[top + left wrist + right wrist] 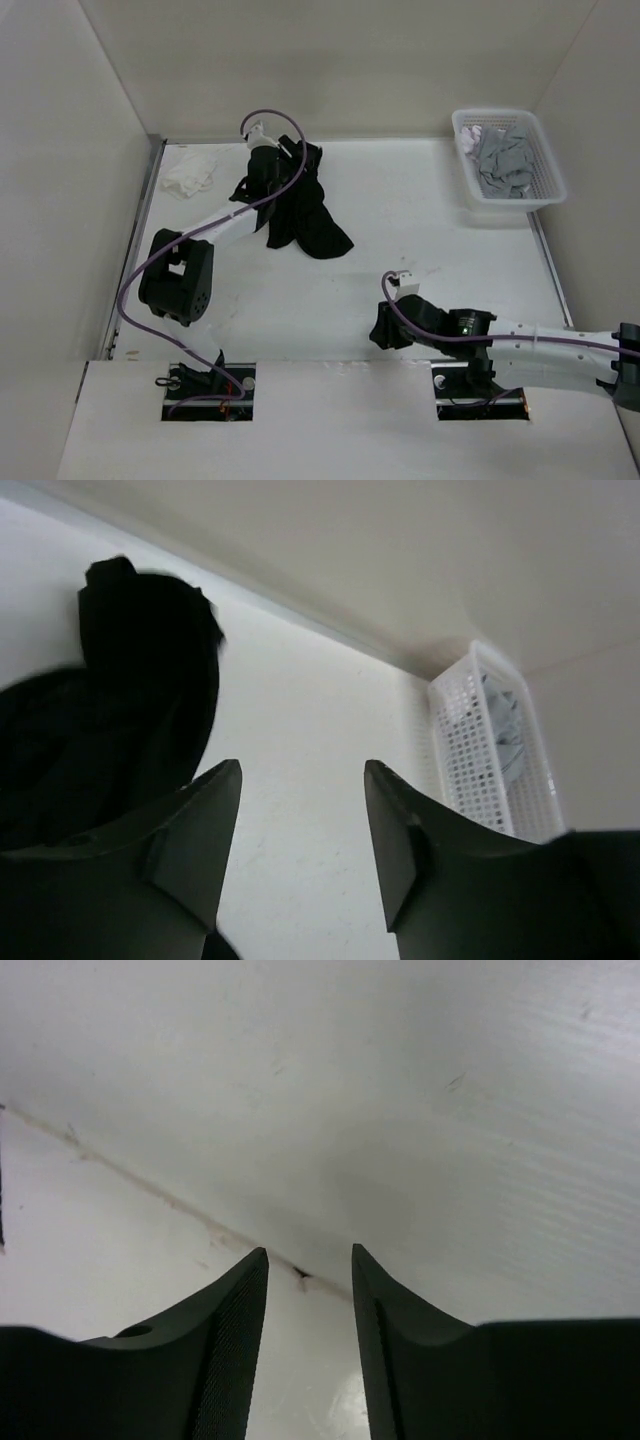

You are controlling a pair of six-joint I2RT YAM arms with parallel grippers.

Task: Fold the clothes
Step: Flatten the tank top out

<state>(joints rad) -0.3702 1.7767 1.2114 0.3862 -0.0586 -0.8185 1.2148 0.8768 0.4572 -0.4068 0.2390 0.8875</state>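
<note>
Our left gripper [302, 768] has its jaws spread wide, with nothing between them but bare white table [430, 230]. In the left wrist view the clothes [110, 710], a plain black shirt, bulk up just to the left of the left finger [195, 830]. We cannot tell from there whether the cloth touches that finger. From the top view this gripper sits at the far side of the table, just left of centre, over the far end of the shirt [305, 215]. The shirt lies in a crumpled, unfolded heap, one long dark lobe trailing toward the middle of the table. Our right gripper [308, 1252] also has its jaws parted, a narrower gap than the left, and nothing is pinched in it. Its wrist camera shows only the pale surface and a thin dirty seam running across it. In the top view the right gripper [385, 325] hangs low near the near edge of the table, right of centre and well apart from the shirt. Further out, a small white cloth [188, 175] lies bunched in the far left corner, just beside the left arm's wrist. A white mesh basket [541, 192] stands in the far right corner, holding grey garments [505, 160].
</note>
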